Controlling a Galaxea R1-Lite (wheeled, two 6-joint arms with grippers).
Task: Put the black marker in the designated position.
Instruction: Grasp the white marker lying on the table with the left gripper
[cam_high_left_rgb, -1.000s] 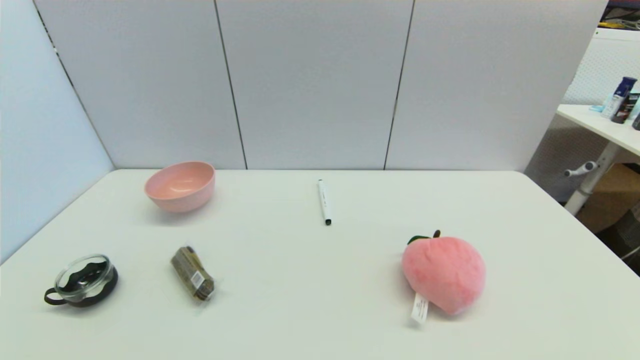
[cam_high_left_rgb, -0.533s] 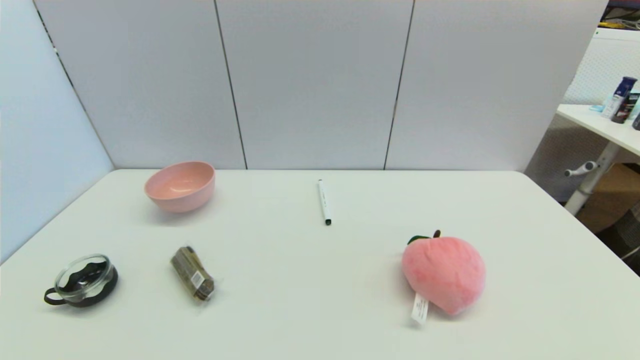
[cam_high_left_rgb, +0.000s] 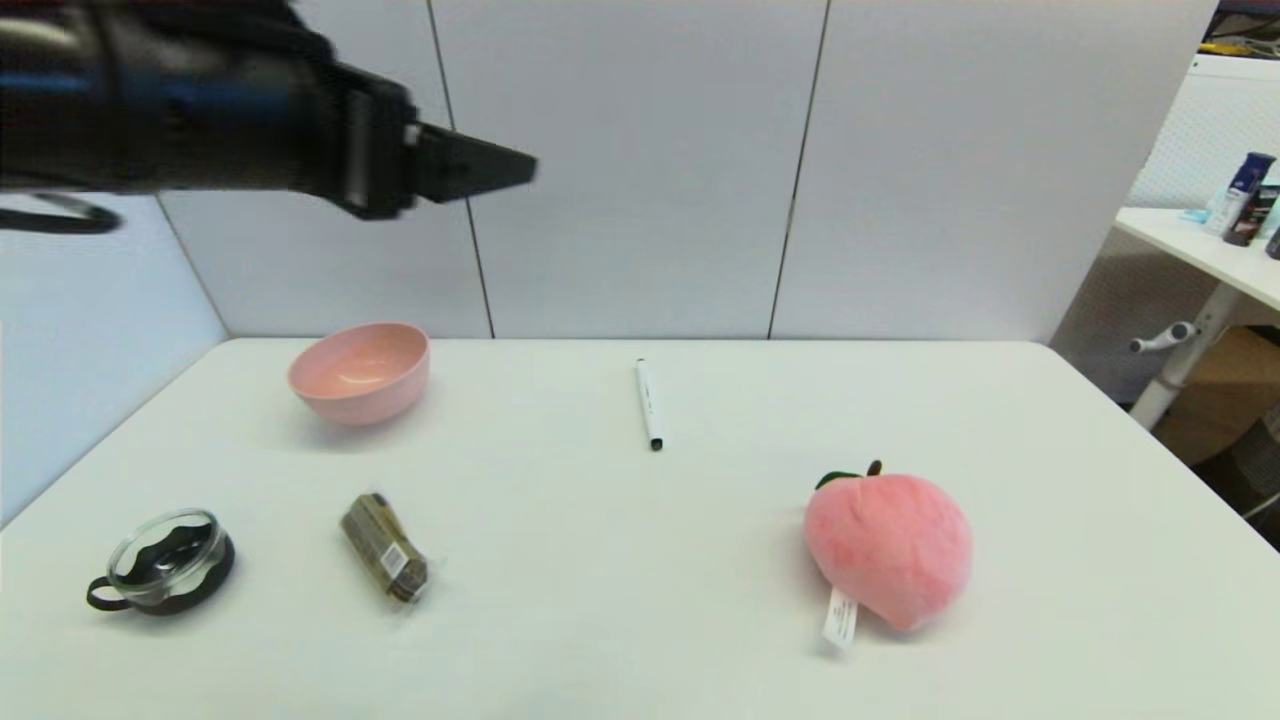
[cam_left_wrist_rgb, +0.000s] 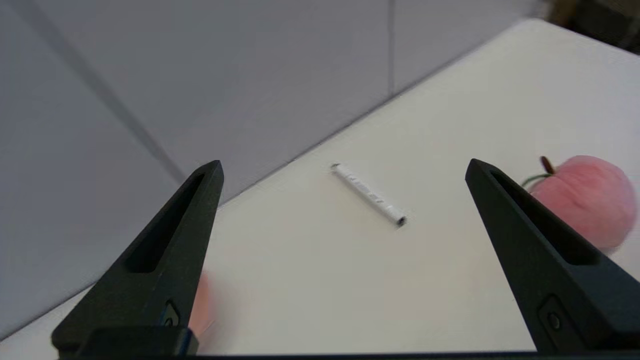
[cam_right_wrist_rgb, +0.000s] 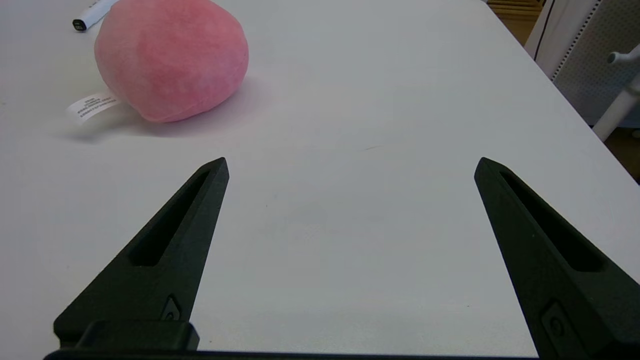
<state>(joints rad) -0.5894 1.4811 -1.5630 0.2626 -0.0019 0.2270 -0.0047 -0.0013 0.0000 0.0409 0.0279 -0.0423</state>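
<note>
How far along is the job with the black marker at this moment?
Nothing looks done yet: the black marker lies untouched on the white table, between the pink bowl and the plush peach. In hand: the left pincer, open, is raised high above the table. The right pincer is open and low. Grasping and placing remain.

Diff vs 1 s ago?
The left gripper has swung into head view from the left, high above the table, open and empty. The marker, bowl, snack bar and plush peach stayed put. Nothing grasped.
</note>
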